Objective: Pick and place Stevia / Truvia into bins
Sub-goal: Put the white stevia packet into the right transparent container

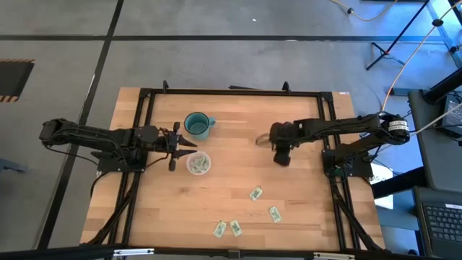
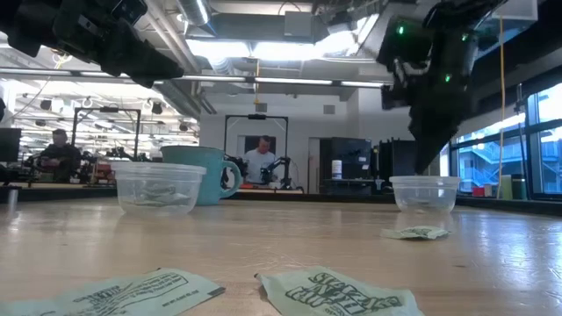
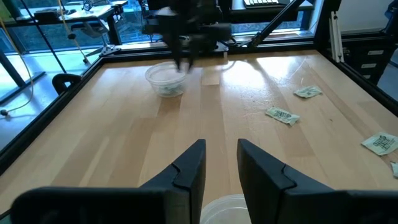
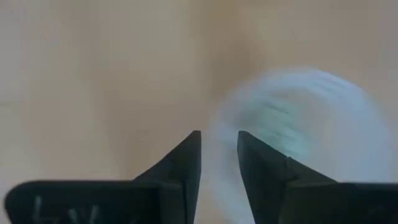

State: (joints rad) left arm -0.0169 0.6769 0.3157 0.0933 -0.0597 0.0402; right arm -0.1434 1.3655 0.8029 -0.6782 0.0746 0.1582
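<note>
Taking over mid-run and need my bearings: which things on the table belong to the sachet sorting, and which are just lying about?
Job:
- loose sachets
- left cup, sachets inside
- right cup, sachets inside
- left gripper, beside the left cup
- right gripper, above the right cup

Lying about:
- teal mug

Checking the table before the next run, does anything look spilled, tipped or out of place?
Nothing is spilled or tipped. Both small round clear plastic cups and the teal handled mug stand upright. Four white-and-green paper sachets still lie loose on the wooden table.
</note>
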